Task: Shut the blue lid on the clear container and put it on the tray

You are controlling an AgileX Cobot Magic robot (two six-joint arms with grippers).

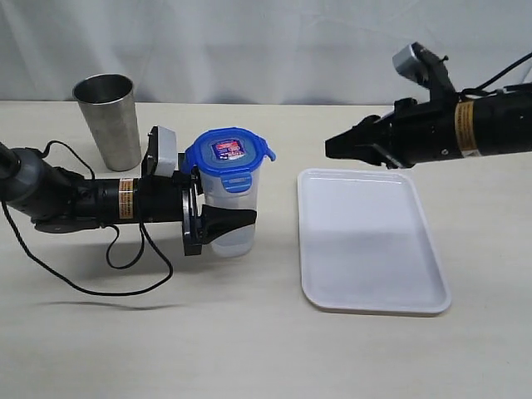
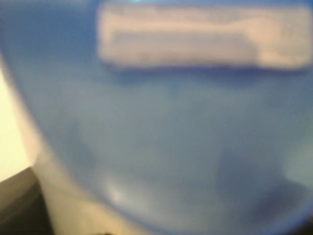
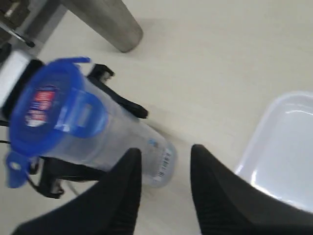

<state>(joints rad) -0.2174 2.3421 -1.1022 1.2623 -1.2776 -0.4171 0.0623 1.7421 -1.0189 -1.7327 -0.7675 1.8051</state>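
Note:
The clear container [image 1: 233,242] stands upright on the table left of the tray [image 1: 366,249], with the blue lid [image 1: 229,152] on its top. One lid flap sticks out sideways on the right. My left gripper [image 1: 218,219] is shut on the container's body, one black finger across its front. The left wrist view is filled by a blurred close-up of the blue lid [image 2: 186,122]. My right gripper [image 1: 332,148] hovers open above the tray's far edge, empty. Its view shows the container [image 3: 127,142] and the lid [image 3: 49,105] beyond the gripper [image 3: 164,151].
A steel cup [image 1: 110,120] stands behind the left arm, also in the right wrist view [image 3: 105,19]. A black cable [image 1: 100,287] loops on the table under the left arm. The tray's corner [image 3: 288,147] shows beside the right fingers.

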